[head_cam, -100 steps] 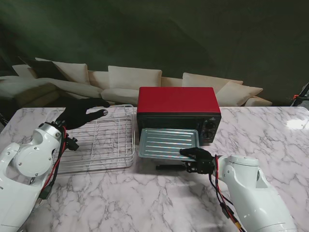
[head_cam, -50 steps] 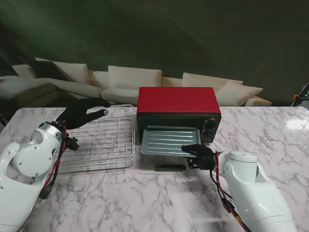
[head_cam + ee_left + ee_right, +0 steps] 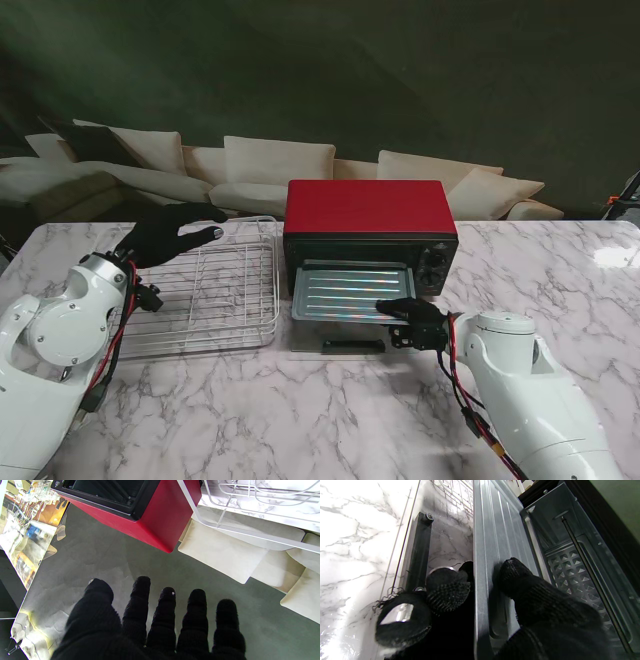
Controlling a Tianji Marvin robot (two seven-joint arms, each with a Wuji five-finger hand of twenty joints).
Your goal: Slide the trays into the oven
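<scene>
Right hand [image 3: 411, 322] pinched near right corner of ribbed metal tray [image 3: 345, 292], thumb on top, fingers under rim. Tray sat partly inside red toaster oven [image 3: 369, 233], front edge over dropped glass door [image 3: 338, 341]. Left hand [image 3: 168, 231] hovered spread, held nothing, over far left edge of white wire rack [image 3: 215, 300] lying left of oven. Marble table [image 3: 300, 420] bare nearer me.
</scene>
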